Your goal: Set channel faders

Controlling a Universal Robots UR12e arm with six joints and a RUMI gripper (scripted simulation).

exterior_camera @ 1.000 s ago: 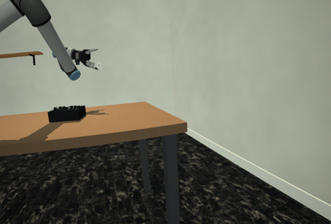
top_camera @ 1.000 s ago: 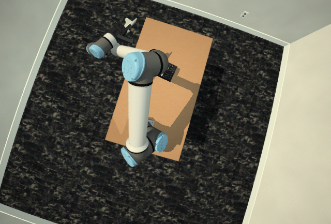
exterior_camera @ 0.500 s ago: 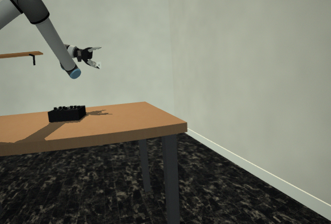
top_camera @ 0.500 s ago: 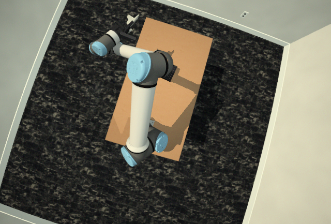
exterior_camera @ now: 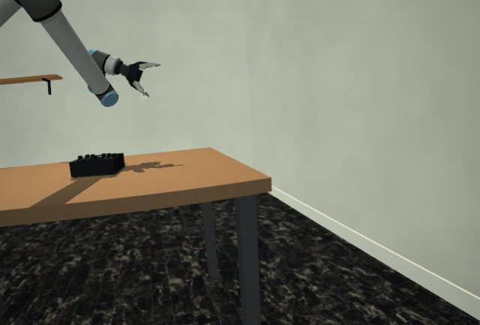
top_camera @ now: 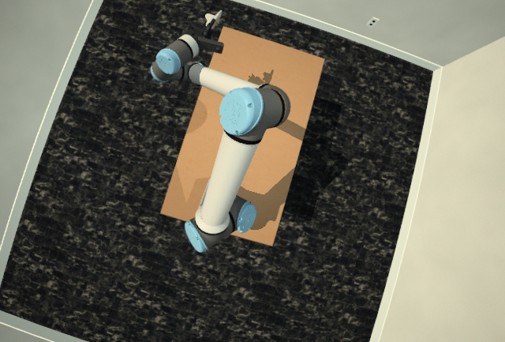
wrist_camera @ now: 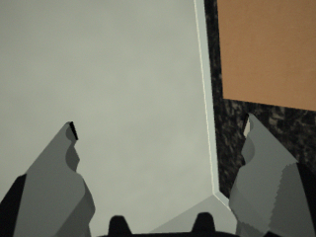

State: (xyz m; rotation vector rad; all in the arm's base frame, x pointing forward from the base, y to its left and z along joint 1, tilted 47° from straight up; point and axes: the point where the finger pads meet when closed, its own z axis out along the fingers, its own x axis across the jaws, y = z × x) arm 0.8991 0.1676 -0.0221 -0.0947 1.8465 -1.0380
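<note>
High beyond tabletop (top_camera: 245,44) (exterior_camera: 174,182) (wrist_camera: 267,49), two-jaw gripper (top_camera: 210,34) (exterior_camera: 154,80) (wrist_camera: 158,118) hangs spread wide, nothing held. Lighting desk (exterior_camera: 94,167) sits on tabletop, well below; arm (top_camera: 234,171) (exterior_camera: 73,48) hides it from above. Tape unreadable; blind approach could knock master fader or set wrong level. Wide jaws may catch neighbouring faders. No container visible.

The arm (top_camera: 234,174) (exterior_camera: 71,48) is bent at its elbow — its gripper (top_camera: 218,31) (exterior_camera: 154,80) (wrist_camera: 158,118) hangs raised, fingers spread wide — holding nothing.
</note>
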